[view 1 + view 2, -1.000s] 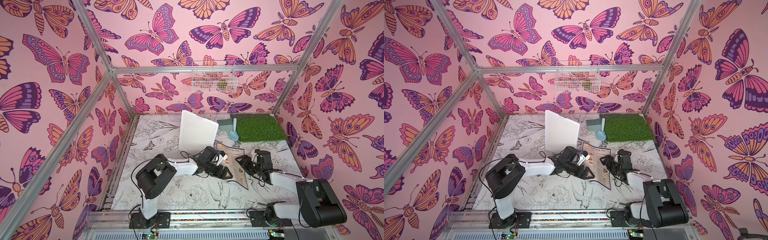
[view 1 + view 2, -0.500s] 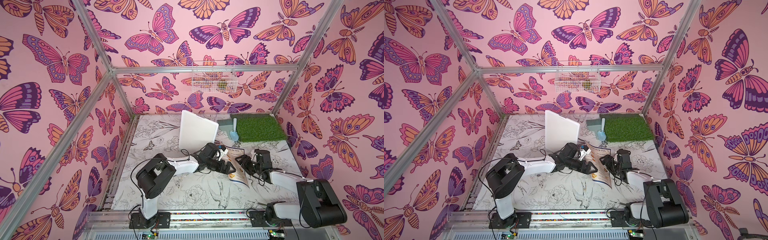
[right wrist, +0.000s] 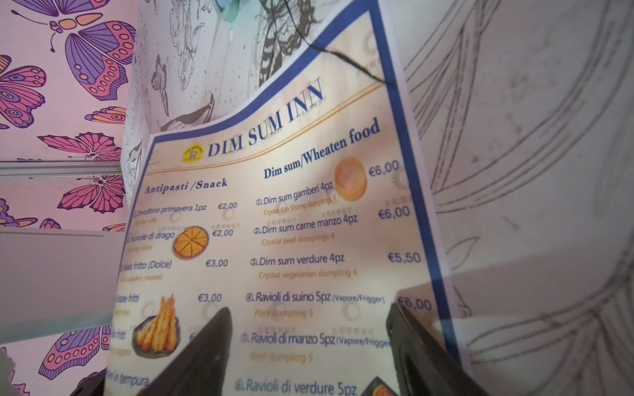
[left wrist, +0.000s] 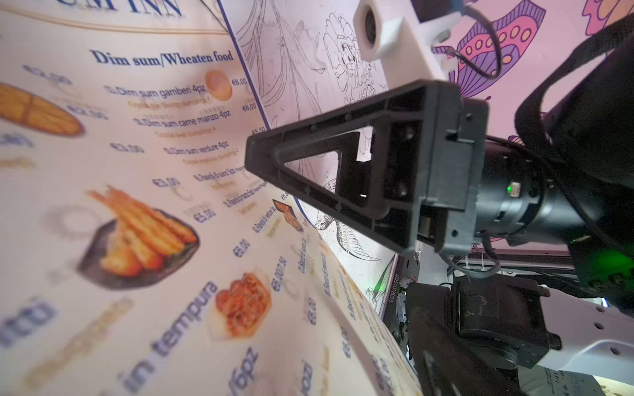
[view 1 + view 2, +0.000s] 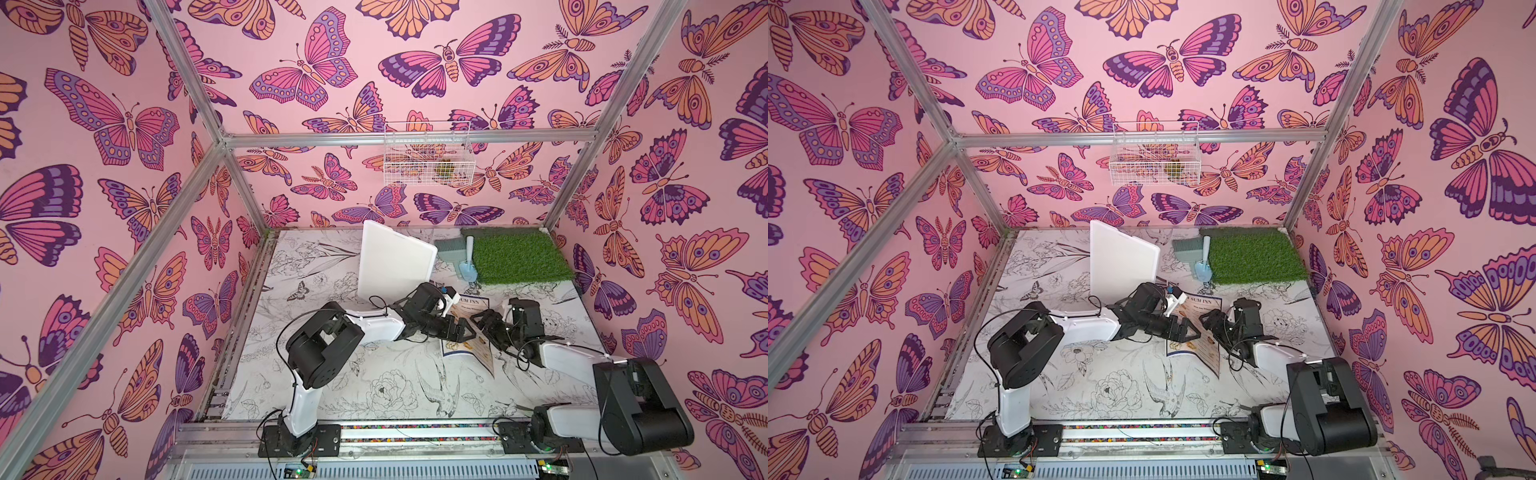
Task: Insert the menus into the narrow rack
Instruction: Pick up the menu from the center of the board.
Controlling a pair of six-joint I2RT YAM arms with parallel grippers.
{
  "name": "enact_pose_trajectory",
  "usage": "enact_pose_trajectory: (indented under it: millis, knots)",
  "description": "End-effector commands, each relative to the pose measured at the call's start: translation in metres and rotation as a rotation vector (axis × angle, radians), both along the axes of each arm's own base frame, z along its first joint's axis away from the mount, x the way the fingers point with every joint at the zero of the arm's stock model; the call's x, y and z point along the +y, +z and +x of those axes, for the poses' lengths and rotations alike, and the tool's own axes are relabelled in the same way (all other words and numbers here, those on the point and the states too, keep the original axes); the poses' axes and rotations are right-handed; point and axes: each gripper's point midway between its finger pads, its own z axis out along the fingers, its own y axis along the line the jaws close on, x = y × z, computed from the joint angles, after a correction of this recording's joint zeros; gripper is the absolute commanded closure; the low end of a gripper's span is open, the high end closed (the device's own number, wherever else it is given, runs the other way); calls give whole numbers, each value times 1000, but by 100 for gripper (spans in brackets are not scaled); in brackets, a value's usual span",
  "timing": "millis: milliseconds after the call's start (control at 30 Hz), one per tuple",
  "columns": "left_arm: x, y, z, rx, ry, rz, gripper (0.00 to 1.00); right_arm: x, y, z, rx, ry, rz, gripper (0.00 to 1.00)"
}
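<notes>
The menu [image 5: 469,357], a cream sheet with a blue border headed "DIM SUM INN", lies bowed on the table between both arms; it also shows as the menu [image 5: 1200,353]. My left gripper [image 5: 461,332] is over its left edge, jaws open. My right gripper [image 5: 482,322] faces it from the right. In the right wrist view the right gripper [image 3: 308,325] is open, its fingers [image 3: 206,349] spread in front of the printed menu [image 3: 291,223]. The left wrist view is filled by the curved menu [image 4: 137,171] and one right finger [image 4: 343,115]. The narrow rack [image 5: 392,262], a white slab, stands tilted behind the left gripper.
A green turf mat [image 5: 515,257] covers the back right corner, with a grey brush [image 5: 449,249] and a blue hand shovel along its left side. A white wire basket [image 5: 426,153] hangs on the back wall. Pink butterfly walls close in three sides.
The menu's left side rose and curled toward the right gripper, and is still raised. The left gripper shifted toward the rack and its jaws widened. The right arm barely moved.
</notes>
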Motion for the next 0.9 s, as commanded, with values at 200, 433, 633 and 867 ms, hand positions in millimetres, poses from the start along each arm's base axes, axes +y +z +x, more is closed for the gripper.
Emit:
enact_pose_trajectory:
  millis: [200,433,633,867]
  knots:
    - [21,10,10,-24,65,2,12,-13,-39,-33,189,-22,-88,26]
    - [43,12,8,-6,104,3,30,-13,-37,-30,190,-17,-90,26]
    - [37,10,3,43,78,-25,63,-14,-34,-29,187,-18,-97,26]
    - [29,23,6,31,64,-58,99,-17,-9,-22,152,5,-142,25]
